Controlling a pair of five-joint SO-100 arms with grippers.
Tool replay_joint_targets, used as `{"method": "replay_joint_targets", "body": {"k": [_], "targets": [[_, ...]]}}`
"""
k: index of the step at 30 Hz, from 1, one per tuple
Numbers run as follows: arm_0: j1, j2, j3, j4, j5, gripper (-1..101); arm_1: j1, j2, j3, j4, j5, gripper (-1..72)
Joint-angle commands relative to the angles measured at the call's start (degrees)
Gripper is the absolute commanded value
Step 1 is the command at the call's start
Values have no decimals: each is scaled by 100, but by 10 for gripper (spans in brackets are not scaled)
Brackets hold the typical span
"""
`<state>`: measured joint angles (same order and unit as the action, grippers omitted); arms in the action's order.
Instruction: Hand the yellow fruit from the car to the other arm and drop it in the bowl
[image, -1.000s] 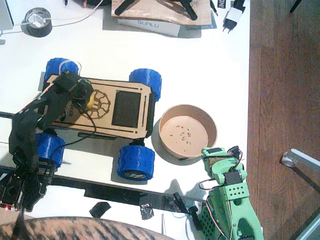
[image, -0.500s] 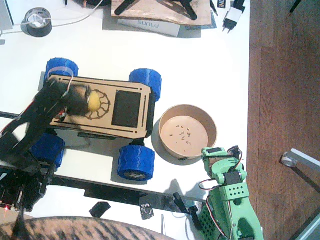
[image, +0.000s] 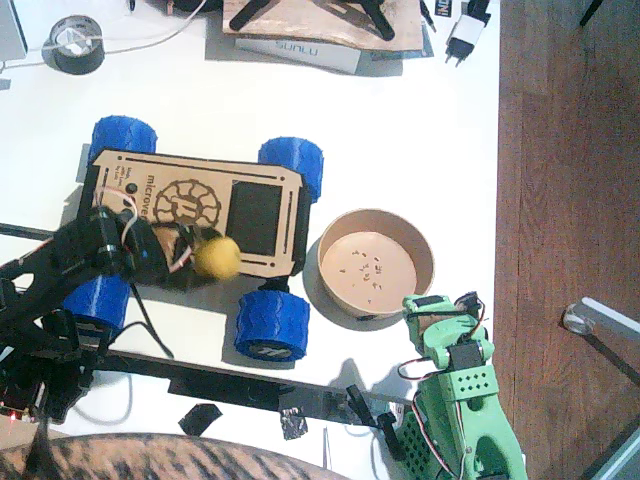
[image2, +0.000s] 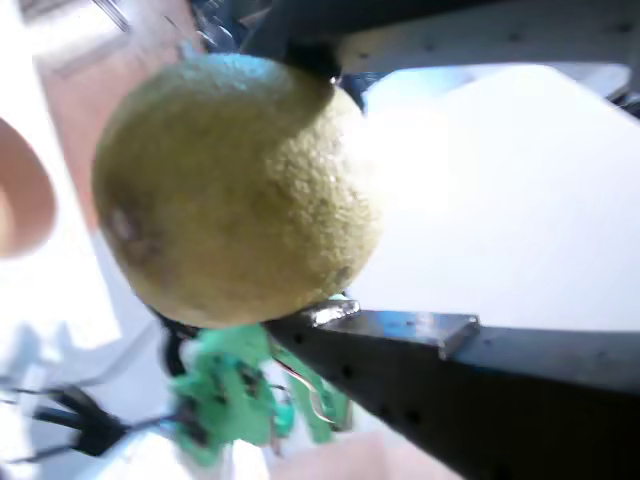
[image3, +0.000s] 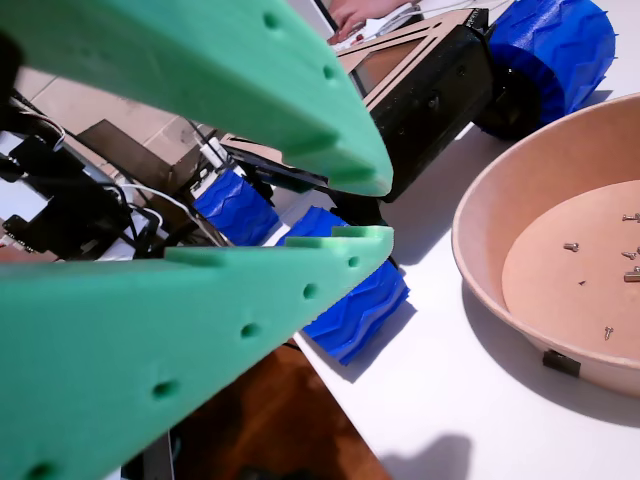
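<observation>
My left gripper (image: 205, 257), on the black arm, is shut on the yellow fruit (image: 217, 257), held over the near edge of the car (image: 260, 170). A wrist view shows the fruit (image2: 235, 190) pinched between that gripper's (image2: 320, 185) black jaws, above and below. The tan bowl (image: 375, 263), a few dark specks inside, stands right of the car. The green arm (image: 460, 390) sits just in front of the bowl. Its gripper (image: 452, 303) is at the bowl's near rim. In a wrist view the green gripper (image3: 390, 210) holds nothing, jaws slightly apart, beside the bowl (image3: 480, 230).
A black tape roll (image: 75, 45), a box (image: 300, 45) and a white plug (image: 462, 35) lie along the far edge. The table ends at the right onto wood floor (image: 560, 200). A black bar (image: 230, 385) runs along the front. Something striped (image: 150, 460) fills the bottom edge.
The left gripper took the fruit off the car's emblem and carried it right and toward the car's near edge. The green arm stayed still.
</observation>
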<state>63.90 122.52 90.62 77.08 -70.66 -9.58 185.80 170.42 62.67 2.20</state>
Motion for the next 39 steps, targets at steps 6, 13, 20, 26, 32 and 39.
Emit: {"method": "replay_joint_targets", "body": {"k": [6,13,20,26,32,39], "targets": [[782,967,2804,-3032,-413,1,-53,26,-255,35,-62,1],[1582,1354,4456,-4931,-1336,1,-62,26,-255,35,-62,1],[1696,1556,4948,-5757,-1652,1,-62,26,-255,35,-79,1],[1793,1538,5133,-6003,-2074,1,-132,26,-255,35,-70,1],[1793,1617,5133,-5950,-2127,1,-132,26,-255,35,-70,1],[1793,1749,5133,-5933,-2127,1,-132,26,-255,35,-70,1]]}}
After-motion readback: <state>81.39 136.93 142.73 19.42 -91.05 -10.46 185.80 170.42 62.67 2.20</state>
